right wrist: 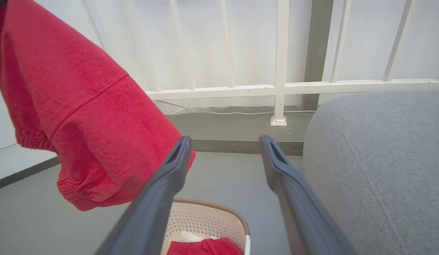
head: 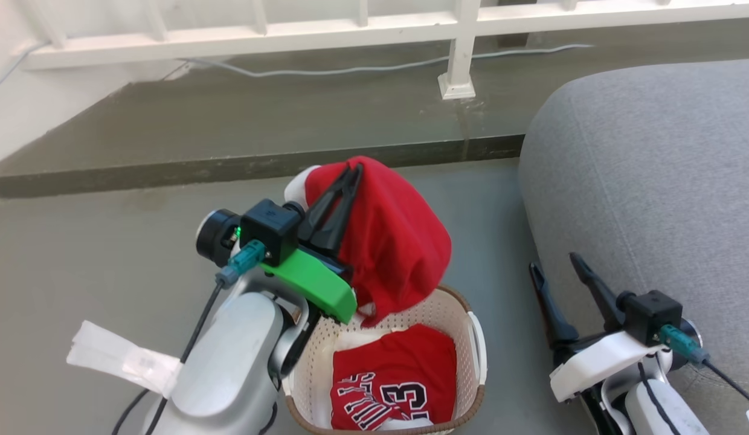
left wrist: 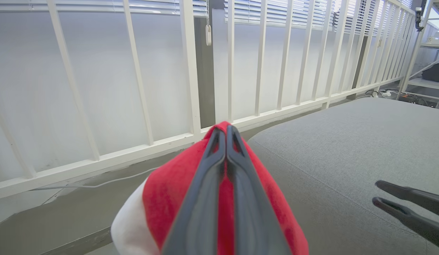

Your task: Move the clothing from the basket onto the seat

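Jersey (head: 394, 241) in left gripper (head: 354, 172) — above basket (head: 438, 314)

Holding dark long-fingered left gripper (head: 352, 175) high, pinched on a red fabric jersey (head: 398, 241); matching right gripper (head: 556, 266) low, fingers wide apart.

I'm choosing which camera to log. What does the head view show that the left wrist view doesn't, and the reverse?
Head view: the basket with a number-23 jersey lying inside. Left wrist view: window blinds behind the railing. Both: the left gripper shut on a raised red garment, the open right gripper, the grey seat.
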Motion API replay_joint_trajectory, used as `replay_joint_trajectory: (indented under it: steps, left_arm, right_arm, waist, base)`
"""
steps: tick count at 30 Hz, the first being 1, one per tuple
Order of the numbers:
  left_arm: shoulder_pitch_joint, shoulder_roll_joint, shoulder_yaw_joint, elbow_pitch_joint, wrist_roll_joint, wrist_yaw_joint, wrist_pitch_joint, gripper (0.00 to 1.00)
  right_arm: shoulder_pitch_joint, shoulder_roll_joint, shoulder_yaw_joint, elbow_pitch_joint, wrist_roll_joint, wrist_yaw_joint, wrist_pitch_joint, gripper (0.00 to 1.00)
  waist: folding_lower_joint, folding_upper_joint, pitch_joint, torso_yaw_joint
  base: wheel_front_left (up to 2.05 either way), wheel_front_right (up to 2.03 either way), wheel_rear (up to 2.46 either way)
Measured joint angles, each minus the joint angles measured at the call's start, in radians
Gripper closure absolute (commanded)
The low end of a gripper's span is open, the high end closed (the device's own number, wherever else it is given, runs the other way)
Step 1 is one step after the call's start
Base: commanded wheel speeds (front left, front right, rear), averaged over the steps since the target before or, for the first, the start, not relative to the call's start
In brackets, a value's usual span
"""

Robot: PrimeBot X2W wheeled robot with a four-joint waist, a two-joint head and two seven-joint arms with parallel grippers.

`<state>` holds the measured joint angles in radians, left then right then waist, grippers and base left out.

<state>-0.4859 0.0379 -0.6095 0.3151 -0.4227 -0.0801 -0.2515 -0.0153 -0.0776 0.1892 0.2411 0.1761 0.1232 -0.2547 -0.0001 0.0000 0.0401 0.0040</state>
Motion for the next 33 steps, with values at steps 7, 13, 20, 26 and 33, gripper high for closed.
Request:
replay_joint_trajectory:
  steps: [7,13,20,26,33]
  left_arm:
    - [0.039,0.000,-0.017,-0.063,-0.007,0.000,0.019,1.00]
    - [0.073,0.000,-0.038,-0.107,-0.013,0.000,0.053,1.00]
    - [0.098,0.010,-0.041,-0.162,-0.014,0.011,0.085,1.00]
    - [0.115,0.013,-0.046,-0.196,-0.014,0.019,0.112,1.00]
    - [0.124,0.016,-0.060,-0.227,-0.014,0.028,0.137,1.00]
  right_arm:
    - [0.030,0.006,0.013,-0.001,0.006,0.000,0.000,0.00]
    - [0.047,0.011,0.041,-0.009,0.008,0.000,0.000,0.00]
    - [0.048,0.014,0.077,-0.036,0.011,0.000,0.000,0.00]
    - [0.047,0.015,0.142,-0.069,0.018,0.000,0.000,0.00]
    - [0.033,0.018,0.316,-0.123,0.057,0.000,0.000,0.00]
  waist:
    - [0.0000,0.0000,-0.031,-0.017]
    - [0.0000,0.0000,-0.048,-0.020]
    - [0.0000,0.0000,-0.054,-0.020]
    - [0.0001,0.0000,-0.058,-0.019]
    - [0.0000,0.0000,-0.060,-0.016]
  base:
    - [0.00,0.00,0.00]
    - [0.00,0.00,0.00]
    - [0.00,0.00,0.00]
    - [0.00,0.00,0.00]
    - [0.00,0.00,0.00]
